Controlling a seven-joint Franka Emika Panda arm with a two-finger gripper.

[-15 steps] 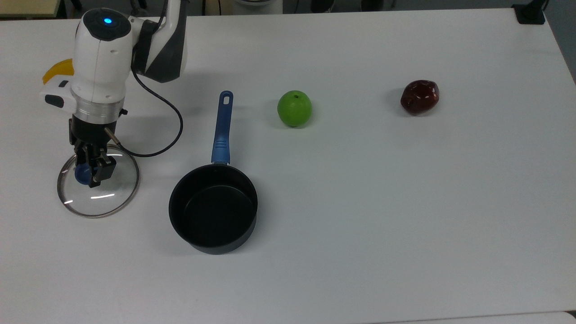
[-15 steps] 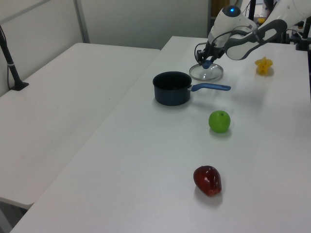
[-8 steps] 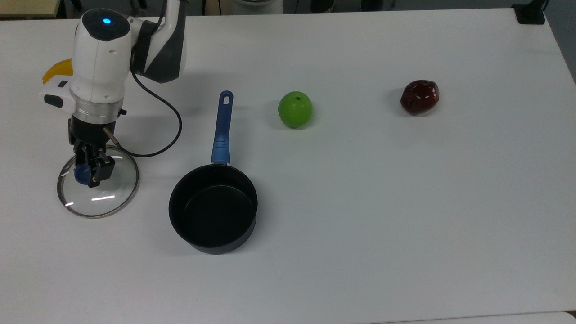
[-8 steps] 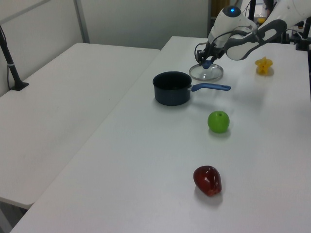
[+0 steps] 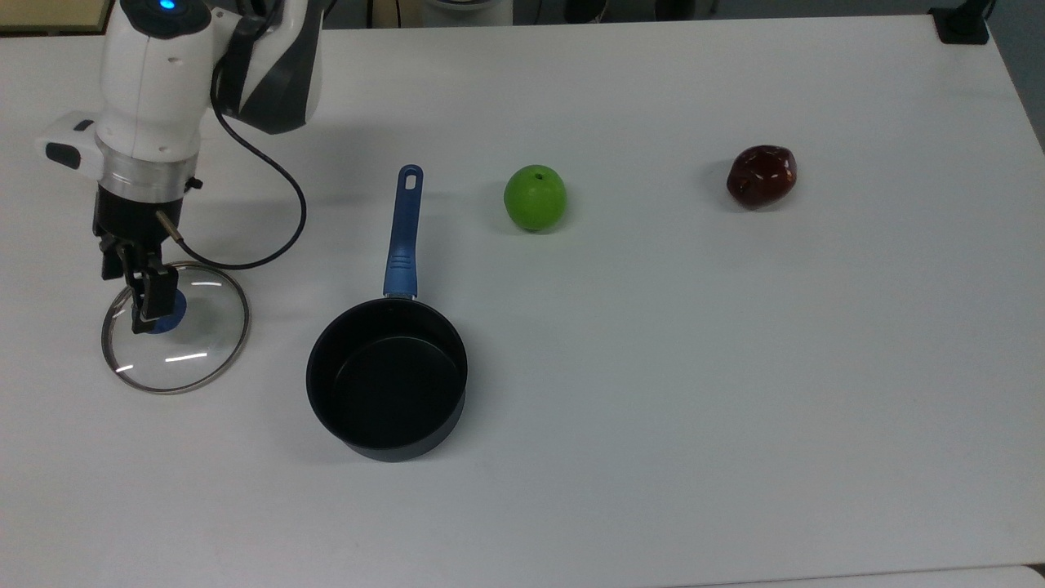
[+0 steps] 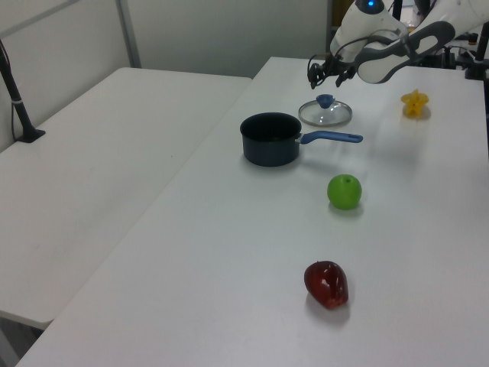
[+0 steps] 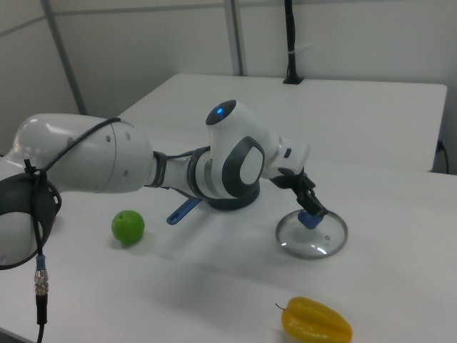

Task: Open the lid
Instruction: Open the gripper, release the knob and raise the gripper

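The lid [image 5: 175,328] lies flat on the white table [image 5: 653,367], apart from the pan [image 5: 386,377], off to the top view's left of it with a strip of bare table between the two rims. Its blue knob [image 6: 325,100] stands up at the centre. In the left view the lid sits just behind the pan, close to where the pan's blue handle [image 6: 331,138] runs out to the left view's right.

The gripper [image 6: 324,68] hangs above the knob with air between them in the left view; its fingers hold nothing, and they stand wide apart. In the top view the fingers [image 5: 147,294] overlap the knob from above. In the right view the gripper [image 7: 308,199] reaches down towards the knob.

A green apple [image 5: 535,197] sits past the pan on the side of the handle's tip, well clear of the lid. A dark red fruit [image 5: 761,175] lies farther still from the pan on that side. A yellow fruit [image 7: 316,320] lies beyond the lid from the pan, apart from its rim.

The lid is near the top view's left picture edge. The table around the pan's front and towards the red fruit is wide and bare.
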